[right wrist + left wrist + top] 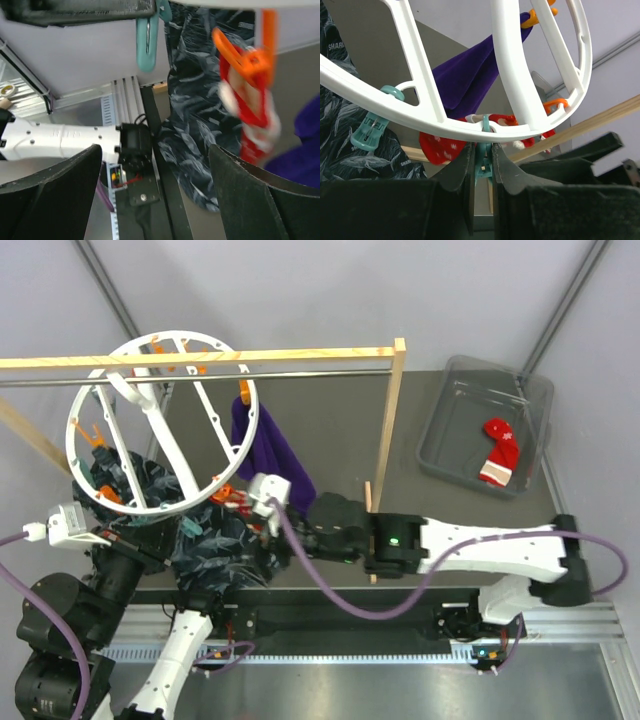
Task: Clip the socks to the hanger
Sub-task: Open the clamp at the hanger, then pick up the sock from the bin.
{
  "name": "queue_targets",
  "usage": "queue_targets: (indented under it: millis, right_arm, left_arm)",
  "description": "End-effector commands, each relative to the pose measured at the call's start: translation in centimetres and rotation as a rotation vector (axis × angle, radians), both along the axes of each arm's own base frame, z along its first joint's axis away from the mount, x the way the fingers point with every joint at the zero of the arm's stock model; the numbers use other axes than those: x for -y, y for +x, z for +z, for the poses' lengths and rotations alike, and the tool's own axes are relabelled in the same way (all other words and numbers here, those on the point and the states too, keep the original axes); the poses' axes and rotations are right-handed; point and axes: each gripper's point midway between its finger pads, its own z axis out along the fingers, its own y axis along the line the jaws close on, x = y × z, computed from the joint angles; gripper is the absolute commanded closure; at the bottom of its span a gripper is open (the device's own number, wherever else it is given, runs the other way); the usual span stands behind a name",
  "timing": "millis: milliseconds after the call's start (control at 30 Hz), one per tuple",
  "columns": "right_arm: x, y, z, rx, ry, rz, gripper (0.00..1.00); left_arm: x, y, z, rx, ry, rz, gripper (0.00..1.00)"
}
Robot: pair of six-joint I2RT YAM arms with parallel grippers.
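Observation:
The white ring hanger point(160, 420) hangs from the rail at the left, its rim point(470, 131) also crossing the left wrist view. My left gripper point(481, 147) is shut on a teal clip point(483, 162) under that rim. A red Santa sock point(437, 146) hangs just behind it, held by an orange clip point(252, 62) in the right wrist view, where the sock point(250, 112) is blurred. The purple sock point(268, 450) hangs clipped from the ring. My right gripper point(155, 150) is open and empty beside the red sock, at the ring's lower right point(252, 502). Another red sock point(500, 452) lies in the grey bin.
Dark patterned fabric point(205, 535) drapes below the ring and behind the left arm. The wooden frame with its metal rail point(300, 368) and post point(388, 430) stands mid-table. The grey bin point(440, 425) sits at the far right. A second teal clip point(367, 134) hangs on the rim.

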Motion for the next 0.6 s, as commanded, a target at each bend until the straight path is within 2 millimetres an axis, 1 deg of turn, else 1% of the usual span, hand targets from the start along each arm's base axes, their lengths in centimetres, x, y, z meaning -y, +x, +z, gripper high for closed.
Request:
queue_targets:
  millis: [0,33,67,100,133,167,200,233,267,300,367,400,433,467,567]
  right_arm:
    - [6.1,1.4,2.1,0.059,0.02,-0.135,0.13]
    - [8.0,2.0,3.1,0.058,0.049,-0.18,0.13]
    - [9.4,3.6,1.6,0.068,0.02,-0.281,0.11]
    - [10.7,4.5,1.5,0.072,0.021,-0.348,0.11]
    - [12.4,5.5,2.1,0.068,0.043,-0.419,0.11]
    - [13.6,6.6,1.7,0.069,0.04,-0.494,0.11]
    - [15.6,8.2,0.8,0.08,0.022,-0.622,0.12]
    - [17.1,9.0,0.8,0.073,0.028,-0.685,0.13]
    - [18.9,10.4,0.0,0.088,0.01,-0.791,0.15]
    - [20.0,11.0,-0.2,0.094,0.001,-0.848,0.16]
    - [22.5,11.9,-1.4,0.101,-0.042,-0.96,0.16]
    - [24.2,12.5,-1.9,0.118,-0.067,-1.054,0.15]
    - [25.4,12.8,-2.9,0.114,-0.095,-1.109,0.15]
    - [26.9,13.2,-3.2,0.119,-0.102,-1.183,0.14]
    - [29.8,13.8,-5.1,0.071,-0.098,-1.296,0.14]
  left_arm:
    - [0.2,0.7,-0.1,-0.013,0.025,-0.009,1.0]
    - [0.2,0.9,-0.3,-0.018,0.027,-0.012,1.0]
    - [0.3,1.0,-0.4,-0.019,0.029,-0.014,1.0]
    - [0.4,0.9,-0.4,-0.015,0.028,-0.018,1.0]
    - [0.5,1.1,-0.6,-0.021,0.024,-0.022,1.0]
    - [0.6,1.1,-0.7,-0.023,0.023,-0.027,1.0]
    - [0.6,1.2,-0.9,-0.025,0.022,-0.03,1.0]
    - [0.6,1.1,-0.9,-0.021,0.023,-0.032,1.0]
    - [0.6,1.1,-0.9,-0.023,0.025,-0.029,1.0]
    - [0.5,1.1,-0.9,-0.024,0.027,-0.026,1.0]
    - [0.5,1.1,-0.7,-0.015,0.033,-0.028,1.0]
    - [0.5,1.0,-0.7,-0.014,0.038,-0.031,1.0]
    - [0.5,1.0,-0.7,-0.012,0.039,-0.031,1.0]
    - [0.5,0.9,-0.7,-0.009,0.04,-0.032,1.0]
    - [0.5,1.1,-1.1,-0.015,0.041,-0.029,1.0]
